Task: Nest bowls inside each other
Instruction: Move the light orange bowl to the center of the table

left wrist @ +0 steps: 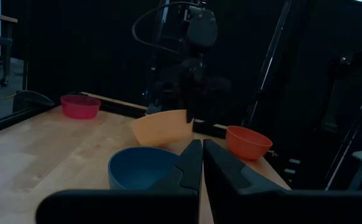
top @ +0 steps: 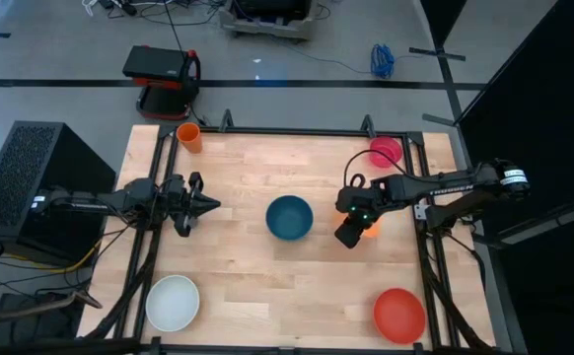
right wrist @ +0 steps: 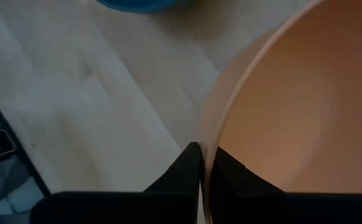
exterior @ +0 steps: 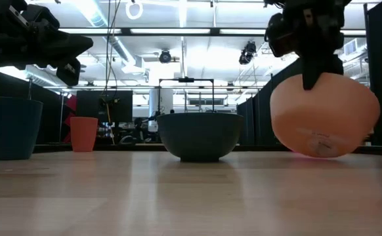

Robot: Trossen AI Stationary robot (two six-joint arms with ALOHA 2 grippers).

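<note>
Right gripper (exterior: 314,77) pinching orange bowl (exterior: 324,117) by its rim, tilted just off the tabletop (top: 248,256), beside teal bowl (top: 289,217), likely its nest target. Left gripper (top: 211,205) pressed together, idle at left.

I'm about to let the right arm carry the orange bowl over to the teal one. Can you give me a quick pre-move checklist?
1. Right gripper pinches orange bowl rim: ok.
2. Bowl clear of table: cannot tell, tilted and very low.
3. Teal bowl upright, empty: ok.
4. Path between the two bowls free: ok.
5. Left gripper shut, waiting left of teal bowl: ok.
</note>
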